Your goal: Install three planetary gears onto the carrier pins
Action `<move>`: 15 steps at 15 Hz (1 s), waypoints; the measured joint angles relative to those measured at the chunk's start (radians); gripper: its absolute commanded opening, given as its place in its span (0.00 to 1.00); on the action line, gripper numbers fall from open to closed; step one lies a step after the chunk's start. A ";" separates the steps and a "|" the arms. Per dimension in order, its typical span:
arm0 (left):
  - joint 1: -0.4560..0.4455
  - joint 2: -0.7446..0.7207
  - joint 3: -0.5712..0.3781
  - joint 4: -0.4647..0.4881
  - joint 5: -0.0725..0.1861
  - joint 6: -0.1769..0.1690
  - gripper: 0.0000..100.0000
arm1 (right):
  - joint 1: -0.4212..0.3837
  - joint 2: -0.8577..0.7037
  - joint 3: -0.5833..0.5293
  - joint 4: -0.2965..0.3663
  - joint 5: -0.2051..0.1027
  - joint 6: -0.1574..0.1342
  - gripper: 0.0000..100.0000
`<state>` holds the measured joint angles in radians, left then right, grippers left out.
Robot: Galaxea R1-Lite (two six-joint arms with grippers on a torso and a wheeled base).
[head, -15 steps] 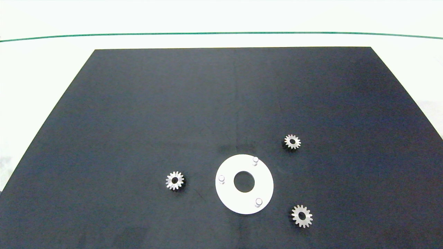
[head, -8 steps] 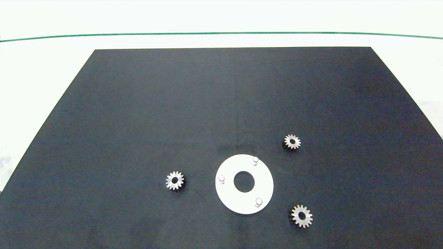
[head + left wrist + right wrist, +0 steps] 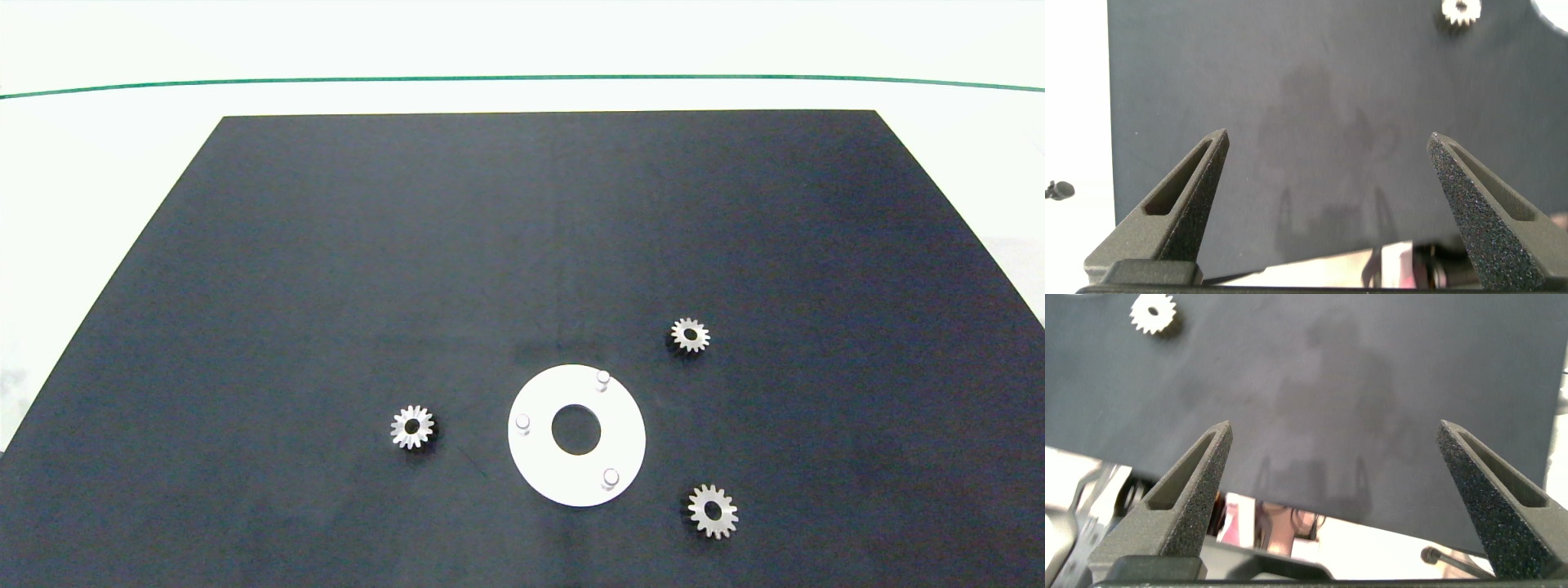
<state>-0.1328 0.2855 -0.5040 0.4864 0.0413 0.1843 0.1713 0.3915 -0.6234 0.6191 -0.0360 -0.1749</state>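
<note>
A flat white ring-shaped disc [image 3: 627, 434] lies on the black mat, and three carrier pins stand on it: one at the far side [image 3: 603, 377], one at the left [image 3: 522, 422], one at the near right [image 3: 610, 476]. All three pins are bare. Three silver planetary gears lie flat on the mat around it: left [image 3: 412, 426], far right [image 3: 690, 335], near right [image 3: 713, 511]. Neither arm shows in the head view. My left gripper [image 3: 1327, 175] is open over bare mat, with a gear [image 3: 1461, 10] far ahead. My right gripper [image 3: 1335, 461] is open near the mat's front edge, with a gear [image 3: 1154, 314] ahead.
The black mat [image 3: 408, 245] covers most of a white table [image 3: 98, 147], whose green line [image 3: 522, 79] runs along the far side. In the right wrist view the mat's front edge [image 3: 1290, 502] shows, with robot hardware below it.
</note>
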 measured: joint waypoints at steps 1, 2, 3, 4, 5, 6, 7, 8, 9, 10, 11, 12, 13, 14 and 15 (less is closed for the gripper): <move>-0.002 0.012 -0.024 0.049 0.000 0.007 1.00 | 0.020 0.026 -0.013 0.004 0.000 -0.002 1.00; -0.002 0.017 -0.047 0.091 0.000 0.010 1.00 | 0.040 0.050 -0.023 0.005 0.001 -0.003 1.00; -0.003 0.019 -0.064 0.120 0.000 0.010 1.00 | 0.064 0.075 -0.030 0.006 0.002 -0.003 1.00; -0.002 0.020 -0.074 0.129 0.000 0.010 1.00 | 0.090 0.103 -0.039 0.005 0.003 -0.003 1.00; -0.002 0.021 -0.079 0.131 -0.001 0.011 1.00 | 0.112 0.132 -0.051 0.003 0.003 -0.004 1.00; -0.001 0.025 -0.084 0.131 0.000 0.013 1.00 | 0.134 0.168 -0.069 0.002 0.004 -0.007 1.00; -0.001 0.030 -0.088 0.131 0.000 0.016 1.00 | 0.159 0.205 -0.090 0.000 0.006 -0.014 1.00; 0.000 0.037 -0.089 0.132 0.000 0.021 1.00 | 0.192 0.245 -0.109 -0.003 0.006 -0.020 1.00; 0.000 0.041 -0.088 0.132 0.000 0.023 1.00 | 0.231 0.291 -0.123 -0.004 0.004 -0.023 1.00; 0.001 0.044 -0.088 0.132 0.000 0.023 1.00 | 0.268 0.333 -0.132 -0.011 0.002 -0.026 1.00; 0.001 0.045 -0.087 0.133 0.000 0.023 1.00 | 0.310 0.379 -0.137 -0.019 -0.001 -0.027 1.00; 0.001 0.046 -0.087 0.133 0.000 0.027 1.00 | 0.359 0.431 -0.141 -0.037 -0.011 -0.027 1.00; 0.001 0.048 -0.087 0.132 0.000 0.033 1.00 | 0.407 0.480 -0.143 -0.054 -0.024 -0.026 1.00; 0.001 0.050 -0.089 0.131 0.000 0.034 1.00 | 0.455 0.533 -0.145 -0.079 -0.040 -0.025 1.00; 0.001 0.050 -0.089 0.132 -0.001 0.034 1.00 | 0.491 0.583 -0.145 -0.105 -0.048 -0.023 1.00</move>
<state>-0.1321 0.3357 -0.5926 0.6185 0.0404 0.2183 0.6619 0.9745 -0.7683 0.5143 -0.0840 -0.1977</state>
